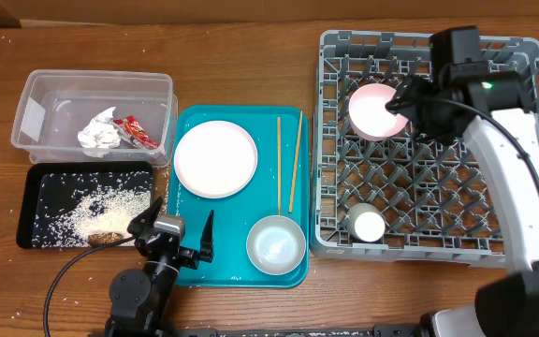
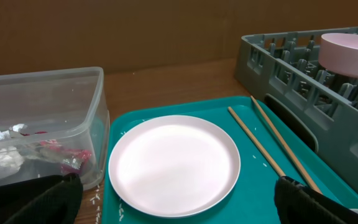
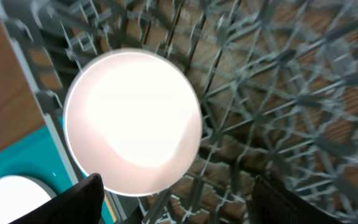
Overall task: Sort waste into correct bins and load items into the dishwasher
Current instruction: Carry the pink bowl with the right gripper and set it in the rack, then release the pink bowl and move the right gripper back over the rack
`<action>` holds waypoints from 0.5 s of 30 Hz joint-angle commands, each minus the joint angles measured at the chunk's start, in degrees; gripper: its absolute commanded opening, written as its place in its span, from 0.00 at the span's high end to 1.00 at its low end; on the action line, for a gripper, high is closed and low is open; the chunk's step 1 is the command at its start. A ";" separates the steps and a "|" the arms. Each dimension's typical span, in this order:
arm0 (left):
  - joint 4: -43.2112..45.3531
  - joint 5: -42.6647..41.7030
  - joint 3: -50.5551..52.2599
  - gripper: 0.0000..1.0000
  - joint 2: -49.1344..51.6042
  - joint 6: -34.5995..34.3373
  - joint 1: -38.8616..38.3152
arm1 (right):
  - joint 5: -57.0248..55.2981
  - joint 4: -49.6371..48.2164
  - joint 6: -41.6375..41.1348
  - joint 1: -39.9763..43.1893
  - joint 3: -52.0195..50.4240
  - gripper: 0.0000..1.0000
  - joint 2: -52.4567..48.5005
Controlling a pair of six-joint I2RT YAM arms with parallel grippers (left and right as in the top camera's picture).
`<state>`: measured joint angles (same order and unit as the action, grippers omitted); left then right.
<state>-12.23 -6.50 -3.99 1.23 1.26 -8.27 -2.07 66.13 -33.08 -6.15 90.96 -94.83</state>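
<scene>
Ok, overhead first. right gripper (image 1: pixel 402 101) hangs over the far left part of the dish rack (image 1: pixel 410 245), right above the pink bowl (image 1: pixel 372 110), which sits mouth-up on the grid floor. The small white cup (image 1: pixel 367 225) is also in the rack, near corner. Clear tub (image 1: pixel 96 77) holds the napkin (image 1: pixel 99 133) and red wrapper (image 1: pixel 137 131). Black tray (image 1: pixel 87 167) holds the rice (image 1: pixel 101 211) and the brown scrap (image 1: pixel 108 238), so dry trash and food waste are split. Waste looks done. Still on the teal tray (image 1: pixel 241 211): plate (image 1: pixel 215 159), chopsticks (image 1: pixel 279 164), white bowl (image 1: pixel 276 245). left gripper (image 1: pixel 178 225) sits at the tray's near left edge, jaws spread wide, empty.

Left wrist: both fingers (image 2: pixel 36 199) sit at the bottom corners, far apart, nothing between. The plate is dead ahead and flat on the tray, chopsticks lie side by side to its right, and the tub is on the left. Reads as parked, aimed at the plate; a flat plate gives little edge to pinch.

Right wrist: blurred. The bowl is left of centre, seated among the pegs. Fingers (image 3: pixel 82 199) are dark shapes at the bottom corners, well apart, with no visible contact on the rim. Jaws spread, bowl resting on the rack by itself. My read: the bowl drop-off isn't complete yet and three items are left to load.
</scene>
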 commanded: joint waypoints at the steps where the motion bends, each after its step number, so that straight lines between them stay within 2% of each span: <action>1: 0.04 -0.57 0.22 0.00 -0.52 -0.37 -0.37 | 7.02 -1.57 -0.57 -0.17 -1.49 0.22 -4.48; 2: 0.04 -0.57 0.22 0.00 -0.52 -0.35 -0.37 | 8.02 -1.92 -0.57 -0.17 -1.51 0.24 -5.97; 3: 0.04 -0.57 0.22 0.00 -0.52 -0.35 -0.37 | 8.70 -2.10 -0.57 -0.17 -1.49 0.32 -7.28; 4: 0.04 -0.57 0.22 0.00 -0.52 -0.35 -0.37 | 9.05 -2.08 -0.76 -0.17 -1.49 0.46 -8.48; 6: 0.04 -0.57 0.22 0.00 -0.52 -0.35 -0.37 | 9.01 -1.57 -1.70 -0.17 -1.51 0.69 -10.16; 8: 0.04 -0.57 0.22 0.00 -0.52 -0.35 -0.37 | 8.52 -1.49 -1.95 -0.17 -1.51 0.88 -10.75; 12: 0.04 -0.57 0.22 0.00 -0.52 -0.35 -0.37 | 2.40 -0.15 -5.81 0.07 -1.49 0.96 -10.23; 15: 0.04 -0.57 0.22 0.00 -0.52 -0.35 -0.37 | 0.48 0.59 -5.97 0.28 -1.42 0.96 -9.70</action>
<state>-12.23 -6.50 -3.99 1.23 1.26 -8.27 3.16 66.04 -37.34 -6.13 89.34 -105.67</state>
